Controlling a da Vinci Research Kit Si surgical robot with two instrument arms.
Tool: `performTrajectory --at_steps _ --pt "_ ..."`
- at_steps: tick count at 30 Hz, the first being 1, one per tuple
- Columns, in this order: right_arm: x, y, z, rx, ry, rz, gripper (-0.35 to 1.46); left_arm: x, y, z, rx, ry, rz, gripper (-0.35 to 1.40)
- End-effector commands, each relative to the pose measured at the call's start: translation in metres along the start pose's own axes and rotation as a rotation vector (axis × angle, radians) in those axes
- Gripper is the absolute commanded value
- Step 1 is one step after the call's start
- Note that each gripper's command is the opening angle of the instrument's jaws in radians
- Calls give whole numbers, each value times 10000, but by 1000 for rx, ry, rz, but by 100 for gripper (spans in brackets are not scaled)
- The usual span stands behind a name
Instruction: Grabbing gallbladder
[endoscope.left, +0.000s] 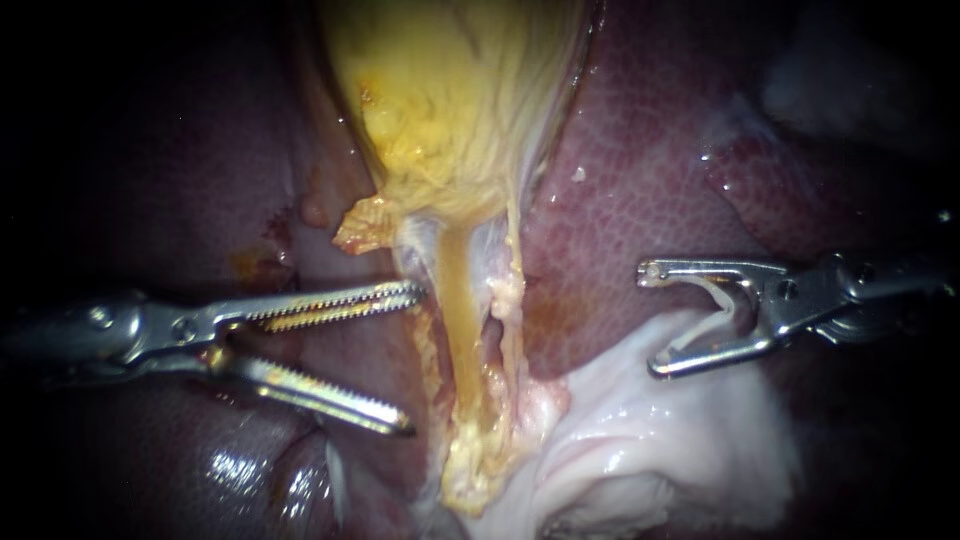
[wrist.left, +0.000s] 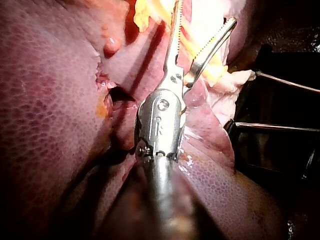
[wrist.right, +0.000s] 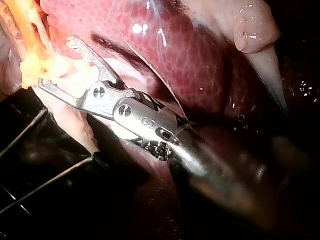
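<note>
The yellow gallbladder (endoscope.left: 455, 100) hangs at the top centre and narrows into a yellowish tube (endoscope.left: 460, 320) running down the middle. My left instrument (endoscope.left: 408, 360) comes in from the left with serrated jaws open; the upper jaw's tip touches the tissue beside the tube, and nothing is gripped. In the left wrist view the same instrument (wrist.left: 202, 22) has its jaws spread over the yellow tissue (wrist.left: 197, 45). My right instrument (endoscope.left: 652, 320) stands open over the liver (endoscope.left: 640, 170), right of the tube. The right wrist view shows my right instrument (wrist.right: 56, 62) with jaws open, white tissue (wrist.right: 70, 75) lying between them.
Dark red liver (endoscope.left: 150, 150) lies on both sides of the gallbladder. A pale white fold of tissue (endoscope.left: 650, 430) sits at the lower right, under my right instrument. Frayed yellow-white tissue (endoscope.left: 480, 450) ends the tube below. Black wire framework (wrist.right: 45, 180) shows beside the tissue in the wrist views.
</note>
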Motion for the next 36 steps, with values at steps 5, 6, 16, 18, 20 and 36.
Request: performTrajectory --at_steps 5,6,16,18,20,36 --pt "0 0 0 0 0 6 60 -3 -2 -9 2 0 -1 69" --pt "0 0 0 0 0 6 60 -5 -2 -12 -1 1 -2 69" --pt "0 0 0 0 0 6 60 -35 22 -67 -62 -7 -27 67" --pt "0 1 0 -1 0 7 60 -42 32 -77 -80 -11 -35 67" --pt "0 1 1 -1 0 7 60 -47 40 -82 -90 -15 -34 67" --pt "0 1 1 -1 0 7 60 -20 81 -46 -113 -17 -26 59"
